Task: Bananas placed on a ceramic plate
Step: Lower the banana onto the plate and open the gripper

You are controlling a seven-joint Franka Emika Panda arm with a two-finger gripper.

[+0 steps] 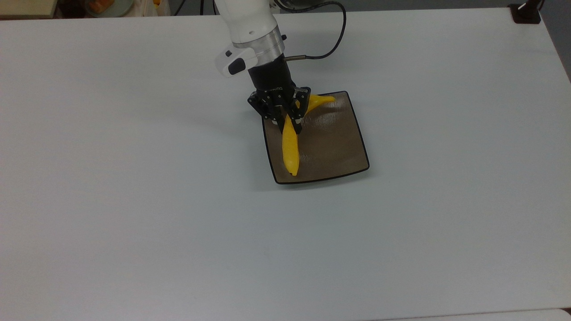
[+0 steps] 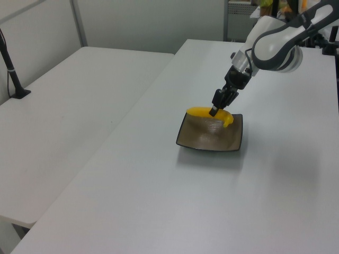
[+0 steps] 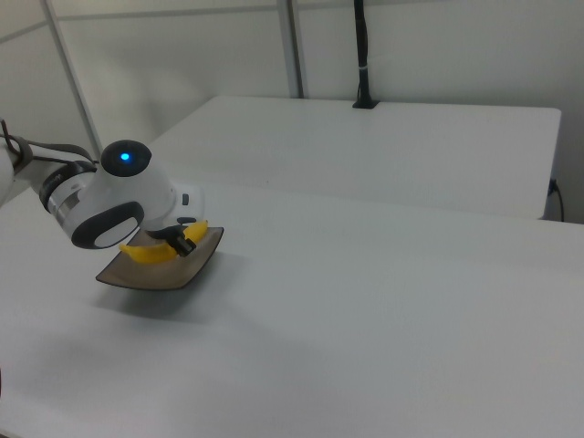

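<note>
Top view gives you a broad, matte white counter (image 1: 134, 178) with a black cable (image 1: 332, 33) looping behind the arm's white wrist and a dark clamp base (image 1: 526, 12) at the top view's far right corner, well apart from the work. The ceramic plate (image 1: 339, 147) is square, glossy grey-brown, with a thin dark rim and rounded, slightly upturned corners. Your end effector (image 1: 292, 122) is clamped on the bananas (image 1: 290, 149), a single smooth, bright yellow curved fruit held over the plate's side toward the top view's left; in the left view the bananas (image 2: 200, 111) hang at the plate's (image 2: 209, 142) far edge.
</note>
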